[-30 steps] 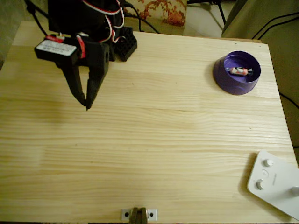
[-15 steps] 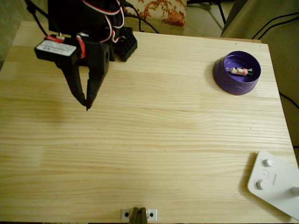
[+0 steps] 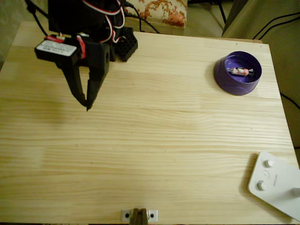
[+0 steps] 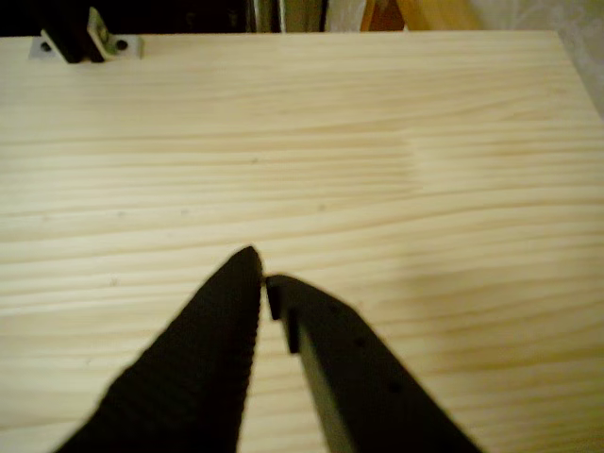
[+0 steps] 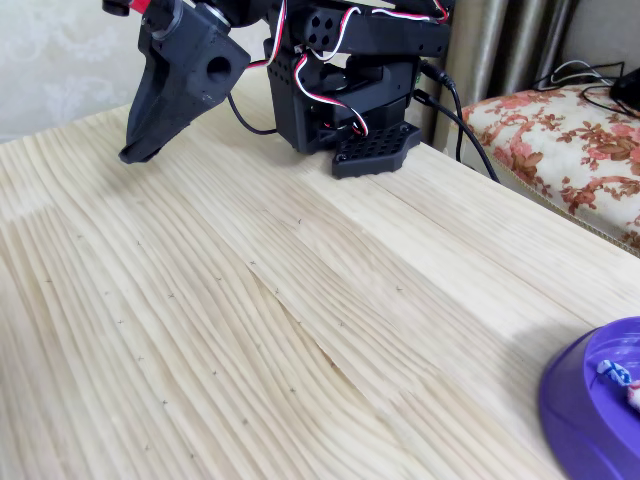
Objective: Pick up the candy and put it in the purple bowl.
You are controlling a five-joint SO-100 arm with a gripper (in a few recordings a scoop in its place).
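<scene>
The candy (image 3: pixel 240 71) lies inside the purple bowl (image 3: pixel 224 75) at the table's far right in the overhead view; a bit of the candy (image 5: pixel 620 376) shows over the bowl's rim (image 5: pixel 590 400) in the fixed view. My black gripper (image 3: pixel 87 105) hangs over the table's upper left, far from the bowl, pointing at a slant. Its fingers are closed together with nothing between them. In the wrist view the gripper (image 4: pixel 262 269) hovers over bare wood. In the fixed view the gripper (image 5: pixel 135 153) is at the upper left.
A white device with round knobs (image 3: pixel 275 183) sits at the lower right corner. A small metal bracket (image 3: pixel 139 215) is at the front edge. The arm's black base (image 5: pixel 345 90) stands at the back. A floral cushion (image 5: pixel 570 130) lies beyond the table.
</scene>
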